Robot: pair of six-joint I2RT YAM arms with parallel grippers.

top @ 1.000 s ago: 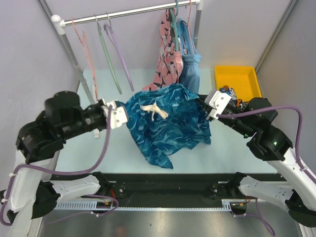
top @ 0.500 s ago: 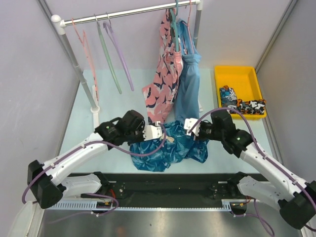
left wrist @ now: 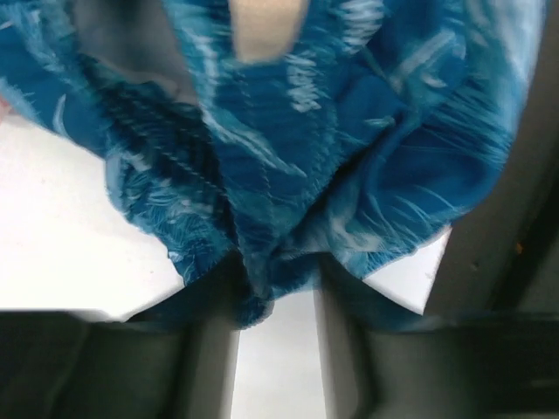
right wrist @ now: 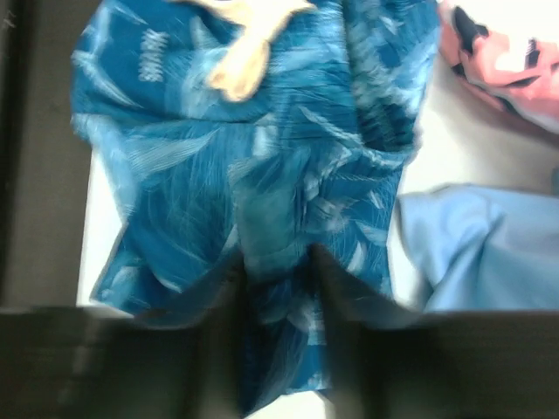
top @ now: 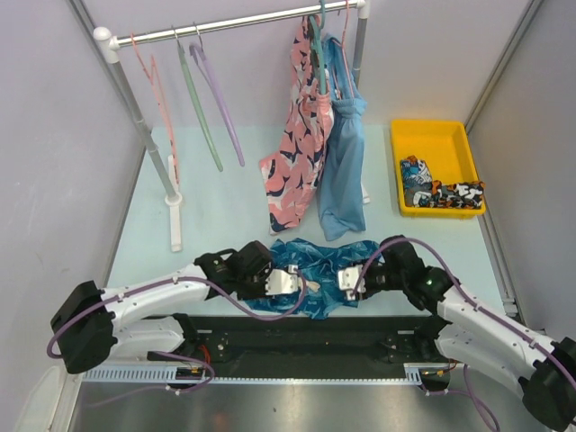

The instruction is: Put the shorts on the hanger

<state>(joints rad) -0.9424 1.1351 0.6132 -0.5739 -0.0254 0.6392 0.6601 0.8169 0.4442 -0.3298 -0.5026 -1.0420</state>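
The blue and teal shorts [top: 317, 268] lie crumpled on the table by its near edge, the white drawstring [top: 311, 287] showing. My left gripper [top: 284, 283] is at their left end and my right gripper [top: 351, 280] at their right end, both low over the table. In the left wrist view the left gripper [left wrist: 275, 275] is open, a fold of the shorts [left wrist: 349, 131] loose at its tips. In the right wrist view the right gripper [right wrist: 278, 262] is open with the shorts [right wrist: 218, 157] lying slack between the fingers. The lilac hanger [top: 221, 106] hangs bare on the rail.
A green hanger [top: 200, 112] and a pink hanger [top: 155, 103] hang beside the lilac one on the rail [top: 243, 22]. A pink patterned garment [top: 295, 148] and a light-blue garment [top: 344, 171] hang just behind the shorts. A yellow tray [top: 430, 125] with cloth sits far right.
Both arms have come down and toward the near edge, taking the shorts from spread in the air to a heap on the table. Both grippers have gone from shut to open.
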